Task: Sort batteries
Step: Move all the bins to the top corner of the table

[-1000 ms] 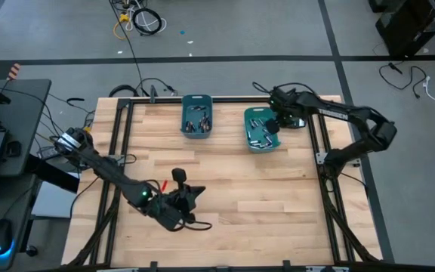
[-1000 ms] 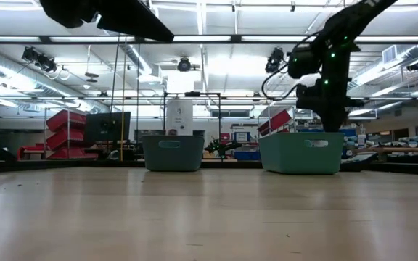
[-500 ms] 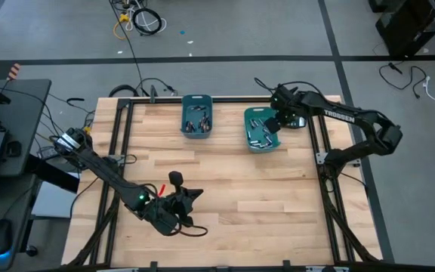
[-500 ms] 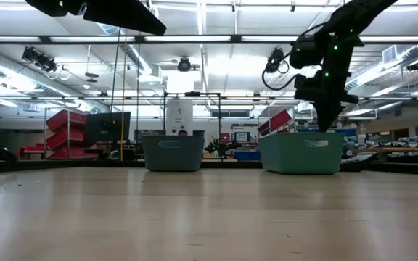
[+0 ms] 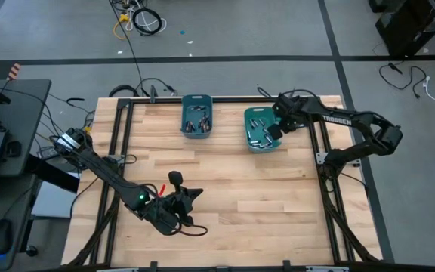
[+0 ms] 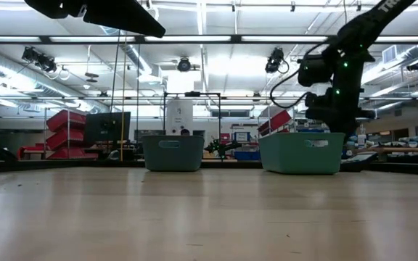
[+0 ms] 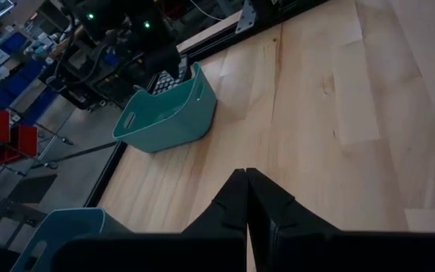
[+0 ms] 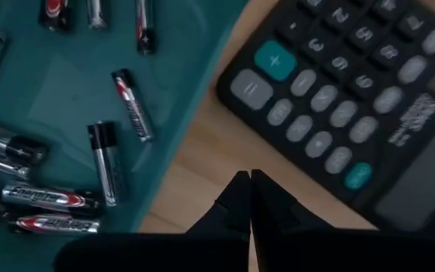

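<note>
Pale butcher-block planks make up the table [image 5: 263, 196], framed in black rail, with a workshop of shelves and strip lights beyond it. Two teal bins stand at the far edge: the left bin [image 5: 196, 115] holds a few dark cells, and the right bin [image 5: 260, 128] holds a scatter of silvery and dark batteries [image 8: 115, 162] lying loose on its floor.

The right gripper [image 8: 249, 198] hangs over the outer rim of the right bin, its fingers pressed together and pinching nothing, above the strip of wood between that bin and a black calculator [image 8: 353, 98] just beside it. The left gripper [image 7: 246, 202] waits near the table's front left, fingers likewise pressed together and empty, aimed across the bare wood.

No cell is in either grip, so the step in hand looks like a reach between picks, the right arm standing at the pile's edge. The next move probably calls for spreading the right fingers, shifting back inside the bin wall, and settling over a single cell that lies clear of its neighbours, since the clustered ones would likely crowd the pinch.
</note>
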